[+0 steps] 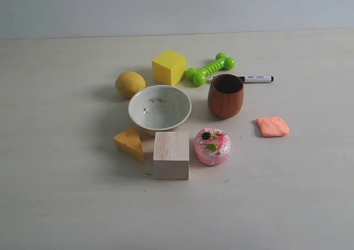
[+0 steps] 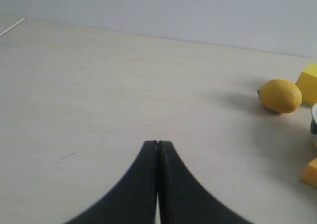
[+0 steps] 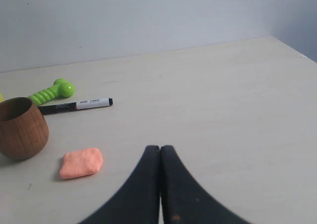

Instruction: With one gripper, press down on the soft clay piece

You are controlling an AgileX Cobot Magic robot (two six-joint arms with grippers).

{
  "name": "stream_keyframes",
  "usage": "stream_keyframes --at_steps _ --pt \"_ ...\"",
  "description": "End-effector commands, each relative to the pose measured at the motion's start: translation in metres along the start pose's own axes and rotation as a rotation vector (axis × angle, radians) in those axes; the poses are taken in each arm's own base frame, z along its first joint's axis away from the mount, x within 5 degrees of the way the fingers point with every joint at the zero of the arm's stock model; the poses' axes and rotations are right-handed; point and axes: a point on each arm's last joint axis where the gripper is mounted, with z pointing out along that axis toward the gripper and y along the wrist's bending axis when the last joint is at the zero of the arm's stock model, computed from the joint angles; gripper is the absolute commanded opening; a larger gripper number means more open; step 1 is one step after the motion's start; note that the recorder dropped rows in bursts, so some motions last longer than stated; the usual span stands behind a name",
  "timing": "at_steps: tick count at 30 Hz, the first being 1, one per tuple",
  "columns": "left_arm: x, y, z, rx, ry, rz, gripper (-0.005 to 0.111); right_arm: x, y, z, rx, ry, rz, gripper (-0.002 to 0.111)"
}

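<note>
soft clay piece (image 1: pixel 272 126): flat salmon-orange lump with soft uneven edges, lying on the worktop (image 1: pixel 287 200) at the right of the exterior view; nothing touches it.
neighbours: wooden cup (image 1: pixel 225 95) near it, to the left and farther back; marker pen (image 1: pixel 256 79) behind the cup; pink cake toy (image 1: pixel 212 146) apart on the left.
right end effector (image 3: pixel 160 148): clenched, dark fingertips pressed together, grasping nothing; the clay lies apart from it.
left end effector (image 2: pixel 157 143): clenched and empty; a lemon (image 2: pixel 280 95) sits well apart.
</note>
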Motion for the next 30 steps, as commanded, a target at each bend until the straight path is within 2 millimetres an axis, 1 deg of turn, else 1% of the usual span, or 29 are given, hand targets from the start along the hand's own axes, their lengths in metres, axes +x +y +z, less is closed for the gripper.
stream_keyframes --at_steps 1,28,30 --pt "-0.0008 -0.0001 -0.0005 0.001 -0.012 0.003 0.000 0.0008 -0.0004 0.0000 0.006 -0.007 0.002 0.000" --pt "-0.0008 -0.0001 -0.0005 0.001 -0.012 0.003 0.000 0.0009 -0.0005 0.0000 0.007 -0.006 0.000 0.000" --pt "-0.0008 -0.0001 -0.0005 0.001 -0.012 0.003 0.000 -0.0012 -0.0007 0.0000 0.009 -0.029 -0.003 0.000"
